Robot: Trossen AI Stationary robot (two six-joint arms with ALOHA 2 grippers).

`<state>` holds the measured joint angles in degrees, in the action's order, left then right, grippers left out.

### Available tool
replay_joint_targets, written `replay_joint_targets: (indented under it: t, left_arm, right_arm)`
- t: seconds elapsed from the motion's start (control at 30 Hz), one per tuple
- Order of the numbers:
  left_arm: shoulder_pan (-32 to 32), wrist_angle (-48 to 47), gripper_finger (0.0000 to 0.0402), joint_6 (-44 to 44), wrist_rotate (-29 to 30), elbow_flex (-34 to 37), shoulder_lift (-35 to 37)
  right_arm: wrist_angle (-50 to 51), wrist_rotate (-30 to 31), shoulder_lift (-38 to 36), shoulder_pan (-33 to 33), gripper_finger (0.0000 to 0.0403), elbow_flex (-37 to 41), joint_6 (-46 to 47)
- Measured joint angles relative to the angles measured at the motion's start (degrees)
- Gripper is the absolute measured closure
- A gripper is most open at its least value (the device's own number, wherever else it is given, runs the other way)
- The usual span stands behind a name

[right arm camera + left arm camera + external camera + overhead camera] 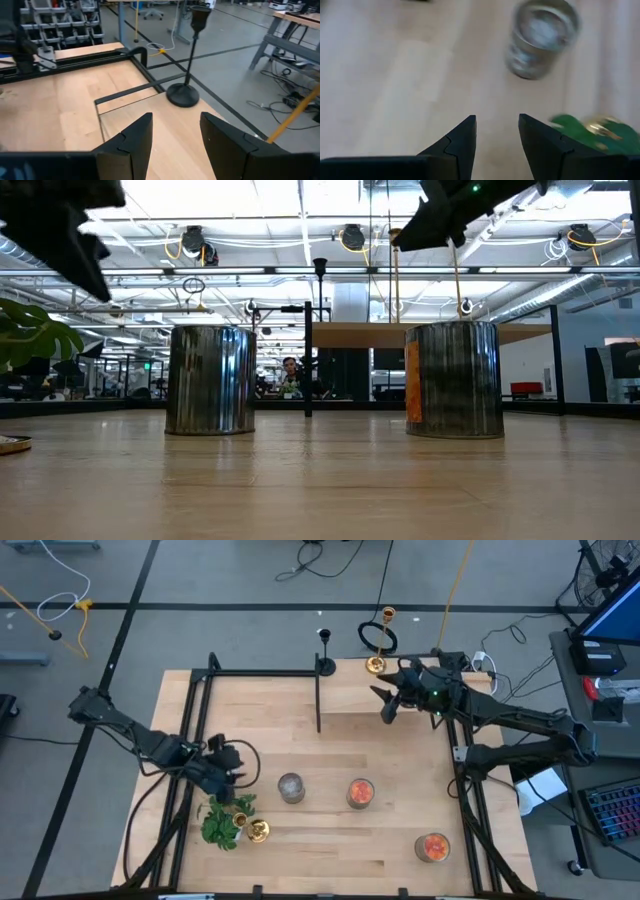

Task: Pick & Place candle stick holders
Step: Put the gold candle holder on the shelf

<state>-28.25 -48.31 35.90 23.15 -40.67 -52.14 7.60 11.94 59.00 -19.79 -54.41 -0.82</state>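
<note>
Two dark arms over a pale wooden bench (330, 740), black rails along its edges. Right arm reaching in toward the far edge, right pincer (390, 700) raised above the boards, fingers spread and empty, just short of the far rail. Left arm low on the near left, left pincer (225, 778) also parted and holding nothing, hovering beside a green leafy plant (222, 820). Three cans on the boards: a plain steel can (291, 787) near the left pincer, an orange-topped can (360, 792) to its side, another orange-topped can (432, 847) toward the near right corner. Black candle stick holder (325, 652) upright at the far edge, round base on the boards, thin stem and cup above; straight ahead of the right pincer in the right wrist view (187, 57). Gold candle stick holder (381, 640) upright just beside it, also at the far edge. Second gold candle stick holder (258, 830) upright beside the plant, cup and base in plain view.
</note>
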Motion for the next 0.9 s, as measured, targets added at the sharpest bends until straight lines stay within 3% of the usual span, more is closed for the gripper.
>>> replay_joint_targets:
  t: [0.13,0.4,0.63,0.9]
  left_arm:
    - [0.00,5.48,0.0250,-1.79,-6.20,4.78,1.27]
    - [-0.07,19.80,0.0250,-20.08,-18.02,10.53,-0.04]
    - [-0.07,26.05,0.0250,-27.35,-20.47,10.56,0.20]
    - [-0.28,26.49,0.0250,-31.33,-23.71,10.56,0.17]
  right_arm:
    - [-0.06,0.00,0.00,1.14,0.0242,0.00,0.13]
    - [-2.07,-0.03,0.02,3.45,0.0243,0.00,0.13]
    - [-3.36,-0.04,0.02,4.61,0.0243,-0.02,0.14]
    - [-3.06,-0.03,0.02,4.61,0.0243,-0.02,0.15]
